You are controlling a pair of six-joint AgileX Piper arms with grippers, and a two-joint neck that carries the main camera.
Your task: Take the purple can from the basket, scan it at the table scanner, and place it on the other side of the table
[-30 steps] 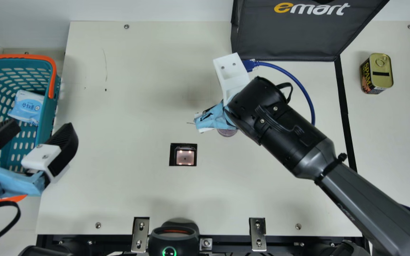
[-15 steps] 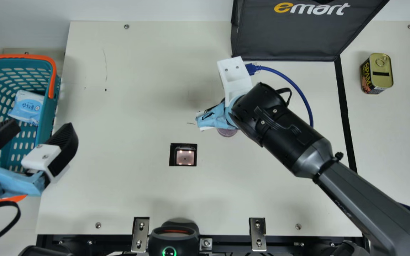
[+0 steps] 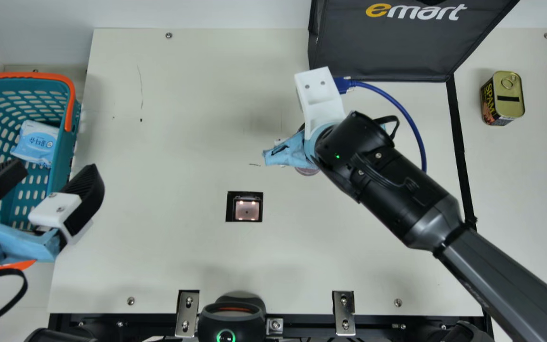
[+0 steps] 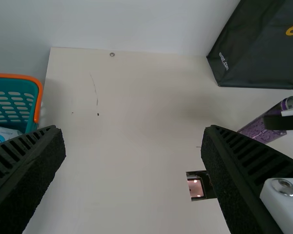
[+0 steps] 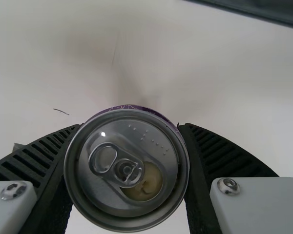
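Cream table (image 3: 159, 266) below, right gripper (image 3: 290, 152), part-open, clasps purple can (image 5: 127, 168).

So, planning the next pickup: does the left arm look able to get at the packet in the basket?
Probably yes: the left gripper is open and empty nearby, and nothing covers the packet in the basket.

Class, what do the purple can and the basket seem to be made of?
Purple can: metal, probably aluminium; its bare grey lid shines and carries a pull tab.
Basket: likely moulded plastic, smooth and teal, its walls pierced by rows of slots.
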